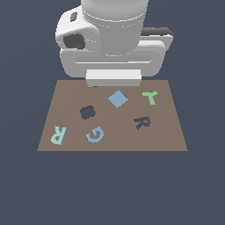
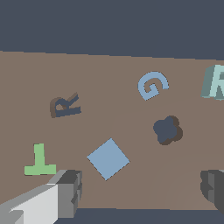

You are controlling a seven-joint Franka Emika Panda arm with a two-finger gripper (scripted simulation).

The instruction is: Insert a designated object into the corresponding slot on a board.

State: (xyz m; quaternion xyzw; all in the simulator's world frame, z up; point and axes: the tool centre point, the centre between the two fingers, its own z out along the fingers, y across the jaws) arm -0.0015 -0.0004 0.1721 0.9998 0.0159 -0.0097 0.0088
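Gripper (image 2: 139, 192) spread wide, empty, above board (image 1: 171, 136) far edge. Teal R (image 1: 58, 135) at near corner; slot (image 1: 142, 121) well apart. Risk: grabbing neighbouring G (image 1: 95, 134), or seating R rotated.

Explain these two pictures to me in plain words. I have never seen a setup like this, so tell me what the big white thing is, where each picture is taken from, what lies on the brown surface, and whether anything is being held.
These are simulator renders, not photographs. The big white shape is a robot arm, seen in the exterior view from a camera off the arm. The other picture comes from a camera on the arm's wrist, looking down; the grey pieces at its lower corners are the fingers of the gripper, which stand wide apart and hold nothing.

On the flat brown board lie a pale teal letter R, a blue letter G, a green letter T and a blue diamond tile. Two dark cutouts show as well: an R-shaped slot and a blob-shaped hole. The teal R sits apart from its slot, untouched.
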